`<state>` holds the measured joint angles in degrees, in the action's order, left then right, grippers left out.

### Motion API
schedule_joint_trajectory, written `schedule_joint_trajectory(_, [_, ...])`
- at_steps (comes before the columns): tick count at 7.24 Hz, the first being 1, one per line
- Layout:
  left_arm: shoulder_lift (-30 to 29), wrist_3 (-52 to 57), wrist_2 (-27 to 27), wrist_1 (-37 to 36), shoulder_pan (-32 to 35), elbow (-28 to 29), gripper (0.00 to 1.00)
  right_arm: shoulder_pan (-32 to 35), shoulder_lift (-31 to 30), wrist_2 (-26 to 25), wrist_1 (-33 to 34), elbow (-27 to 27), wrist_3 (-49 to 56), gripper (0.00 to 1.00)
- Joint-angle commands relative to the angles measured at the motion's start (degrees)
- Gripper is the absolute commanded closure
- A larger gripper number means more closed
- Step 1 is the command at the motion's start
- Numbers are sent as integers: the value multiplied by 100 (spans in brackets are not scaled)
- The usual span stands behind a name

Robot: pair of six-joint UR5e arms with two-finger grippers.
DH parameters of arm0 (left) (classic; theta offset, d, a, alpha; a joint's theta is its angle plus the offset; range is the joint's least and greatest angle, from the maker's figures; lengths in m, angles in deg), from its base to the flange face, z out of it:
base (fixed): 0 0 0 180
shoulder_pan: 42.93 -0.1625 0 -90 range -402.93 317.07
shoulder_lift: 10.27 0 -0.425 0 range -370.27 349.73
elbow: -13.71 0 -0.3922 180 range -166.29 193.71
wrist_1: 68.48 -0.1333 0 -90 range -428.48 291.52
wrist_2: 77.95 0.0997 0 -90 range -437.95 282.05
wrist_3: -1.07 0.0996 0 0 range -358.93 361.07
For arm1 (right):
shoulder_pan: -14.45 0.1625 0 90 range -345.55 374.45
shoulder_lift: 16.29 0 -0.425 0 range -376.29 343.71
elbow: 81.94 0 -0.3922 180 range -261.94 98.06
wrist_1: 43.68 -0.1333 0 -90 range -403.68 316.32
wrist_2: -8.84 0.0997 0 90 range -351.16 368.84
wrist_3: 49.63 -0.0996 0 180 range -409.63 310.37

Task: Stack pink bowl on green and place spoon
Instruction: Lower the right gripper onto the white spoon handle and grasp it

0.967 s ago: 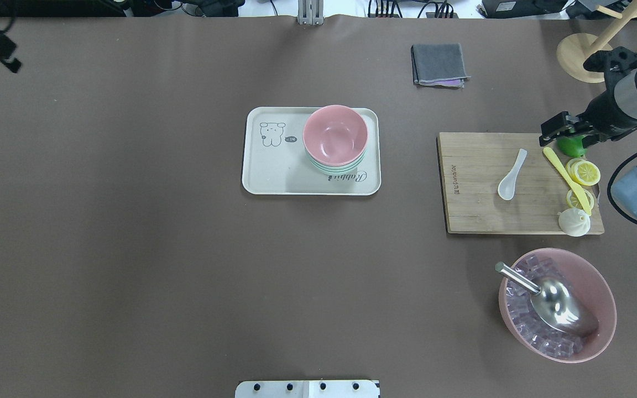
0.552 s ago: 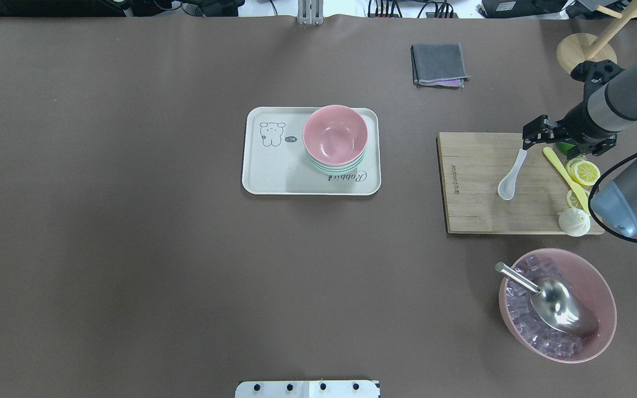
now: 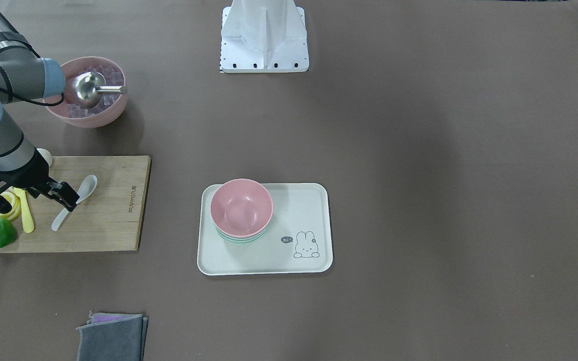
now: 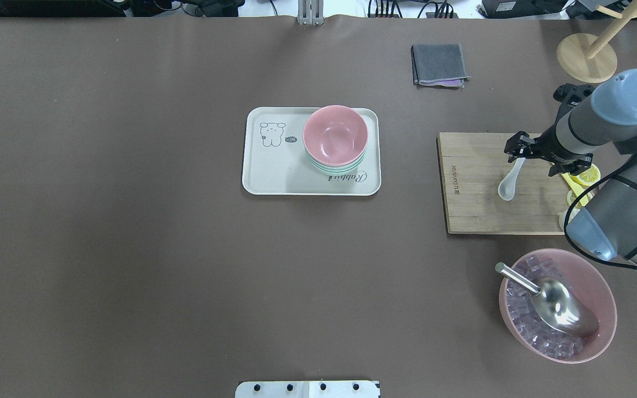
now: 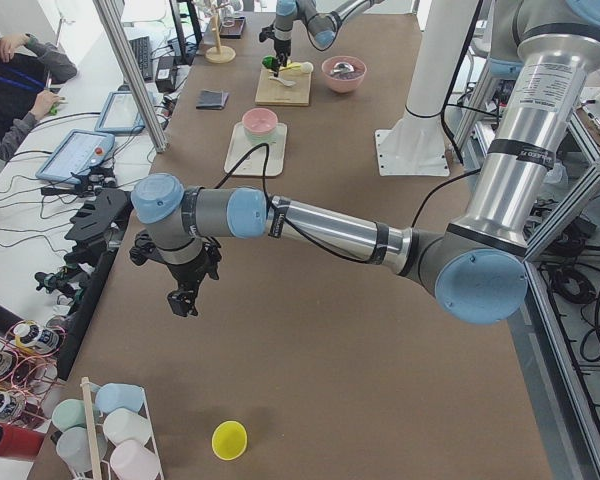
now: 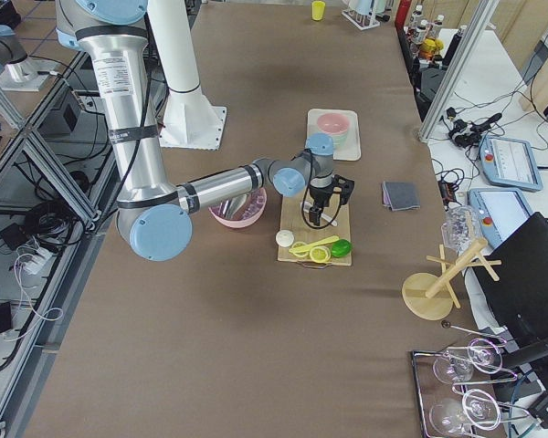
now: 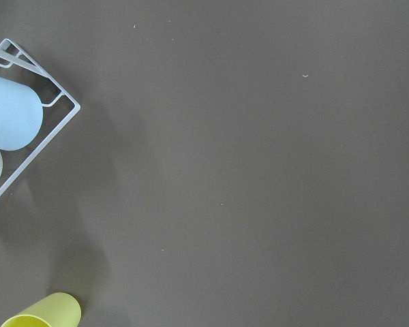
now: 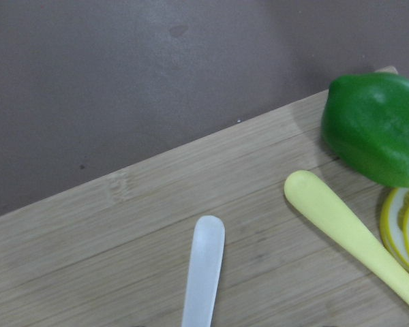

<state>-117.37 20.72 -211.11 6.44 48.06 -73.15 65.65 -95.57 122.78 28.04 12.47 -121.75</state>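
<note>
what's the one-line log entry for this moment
phase: reach spoon | pink bowl: in green bowl | right gripper: open over spoon

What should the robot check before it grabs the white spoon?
1. Bowls stacked: ok. The pink bowl sits in the green bowl on the tray.
2. Spoon free: ok. The spoon lies flat on the board, with nothing touching it.
3. Gripper lined up: ok. The right gripper is over the spoon's handle end.
4. Jaws open wide enough: ok. The gap is much wider than the spoon's handle.
5. Room in the pink bowl: ok. It looks empty.
6. Other arm out of the way: ok. The left gripper is far off at the table's end.
</note>
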Motion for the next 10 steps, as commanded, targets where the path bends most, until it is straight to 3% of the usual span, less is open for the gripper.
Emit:
schedule_joint_trajectory(1, [14, 4, -9, 14, 6, 2, 1, -92, 18, -38, 0, -37, -57, 42])
schedule_joint_trajectory(6, [189, 4, -9, 164, -2, -24, 1, -136, 211, -38, 0, -274, -48, 43])
schedule_joint_trajectory(7, [181, 4, -9, 164, -2, -24, 1, -136, 211, -38, 0, -274, -48, 56])
schedule_joint_trajectory(8, [181, 4, -9, 164, -2, -24, 1, -136, 211, -38, 0, -292, -39, 83])
schedule_joint_trajectory(9, [181, 4, -9, 164, -2, -24, 1, -136, 211, -21, 0, -292, 22, 100])
schedule_joint_trajectory(10, [181, -5, -9, 164, -11, -24, 1, -136, 220, -21, 0, -283, 31, 100])
